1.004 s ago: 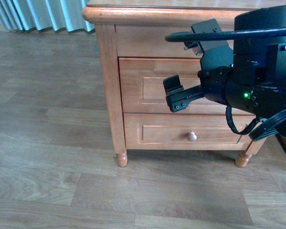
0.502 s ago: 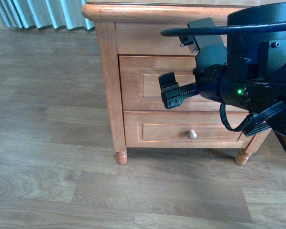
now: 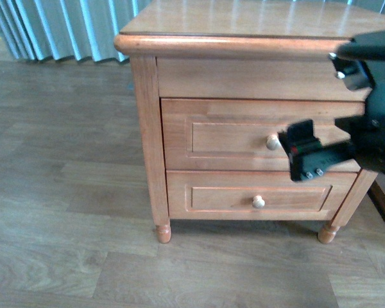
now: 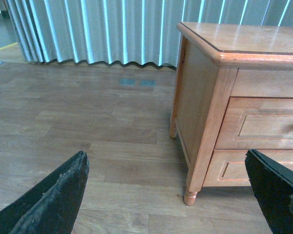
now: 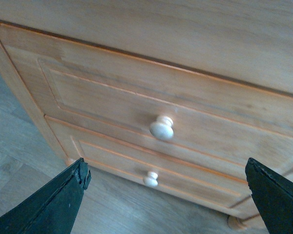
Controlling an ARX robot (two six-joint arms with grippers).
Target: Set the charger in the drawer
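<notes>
The left gripper (image 4: 166, 195) hung over bare floor (image 4: 88, 122), fingers (image 4: 49, 200) spread wide and empty, apparently out of the way. The drawer (image 3: 244, 131) was shut, its knob (image 3: 272, 142) just left of the right gripper (image 3: 303, 159), which seemed lined up to pull it. The wrist view showed the right fingers (image 5: 49, 204) parted, the knob between but apart from them. The charger appeared nowhere; the nightstand (image 3: 244, 25) top was cut off rightward by the arm.

drawer (image 3: 244, 131) above lower drawer (image 3: 244, 196), tool (image 3: 303, 154) before knob (image 3: 272, 142)
</notes>
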